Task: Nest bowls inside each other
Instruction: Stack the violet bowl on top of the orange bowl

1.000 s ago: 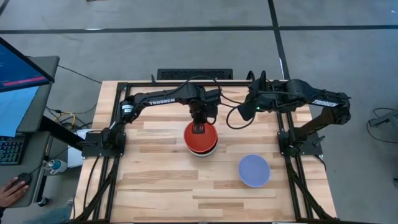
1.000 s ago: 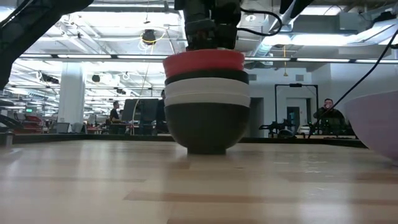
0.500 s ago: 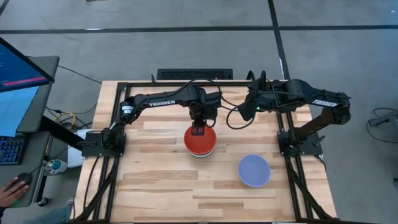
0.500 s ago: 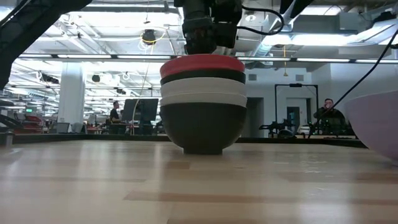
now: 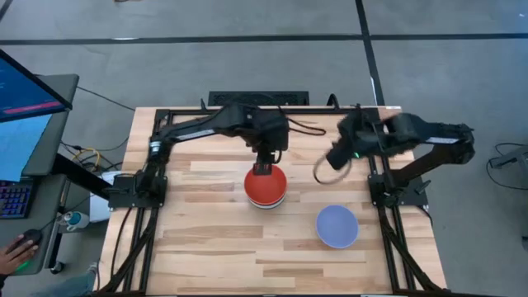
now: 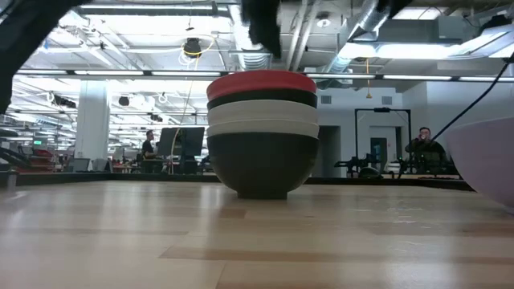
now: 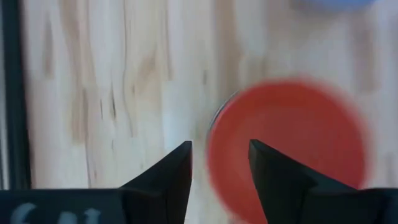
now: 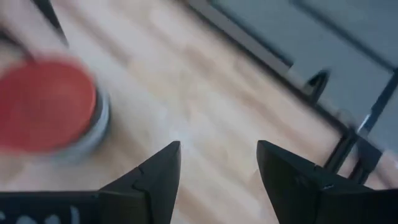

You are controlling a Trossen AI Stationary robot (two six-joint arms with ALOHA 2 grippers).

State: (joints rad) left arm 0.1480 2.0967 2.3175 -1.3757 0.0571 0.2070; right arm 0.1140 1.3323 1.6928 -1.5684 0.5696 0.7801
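Observation:
Several bowls stand nested in one stack (image 5: 266, 190) at mid-table. The red bowl (image 6: 261, 83) is on top, over a black bowl, white ones and a black bottom bowl (image 6: 259, 164) whose foot rests on the wood. My left gripper (image 5: 264, 167) hovers open just above the stack's far rim, clear of the red bowl (image 7: 292, 143). A pale blue-lavender bowl (image 5: 337, 226) sits alone, near right of the stack. My right gripper (image 5: 337, 158) hangs open to the right of the stack, above bare wood, with nothing between its fingers (image 8: 158, 171).
The black metal frame (image 5: 375, 177) and both arm bases run along the table's left, right and far sides. Bare wood lies in front of the stack and at near left. A person's hand (image 5: 12, 252) rests on a desk beyond the table's left edge.
My left gripper has let go of the red bowl and risen above the stack. The red bowl, tilted a second ago, has settled level into the black bowl below it. My right arm has shifted only slightly.

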